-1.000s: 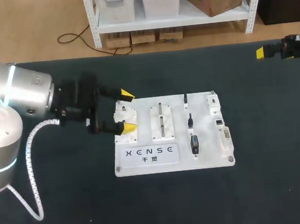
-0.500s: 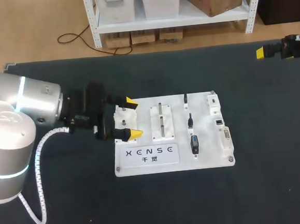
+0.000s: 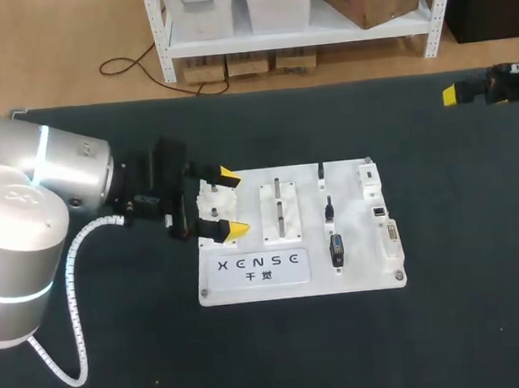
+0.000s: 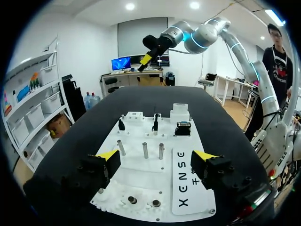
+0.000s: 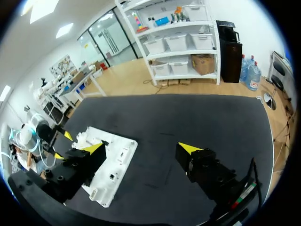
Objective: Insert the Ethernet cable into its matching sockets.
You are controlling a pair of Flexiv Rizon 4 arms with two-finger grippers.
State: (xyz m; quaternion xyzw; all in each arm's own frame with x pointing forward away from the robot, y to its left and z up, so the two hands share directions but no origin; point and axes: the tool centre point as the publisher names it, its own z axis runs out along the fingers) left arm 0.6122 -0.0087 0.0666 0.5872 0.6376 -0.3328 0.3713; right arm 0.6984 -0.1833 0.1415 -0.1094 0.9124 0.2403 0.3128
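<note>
In the head view, a white board (image 3: pixel 364 271) is seen lying on the dark counter (image 3: pixel 120 367). The left gripper (image 3: pixel 233 203), entering from the left, is held over the board's left end. Its fingers are spread apart, and a small white fixture (image 3: pixel 213 198) lies between the two yellow tips without being gripped. Three metal pegs (image 3: pixel 280 212) stand in a raised white block just right of the fixture. Further right, three small black connectors (image 3: pixel 337 249) are set in a line on the board. Which of them belongs to the Ethernet cable cannot be told. White socket blocks (image 3: pixel 391 242) are lined up along the board's right edge. The right gripper (image 3: pixel 450 93) is held at the counter's far right edge, well apart from the board.

In the left wrist view, the left fingers are seen released, one on each side above the near end of the board, with nothing clasped. Three upright pegs are visible ahead of them. Beyond these are three black connectors and the socket blocks at the board's far end.

In the right wrist view, the right fingers are shown wide apart and grasping nothing, above bare counter. The board lies beyond and beside one finger, with the left gripper at its far end.
</note>
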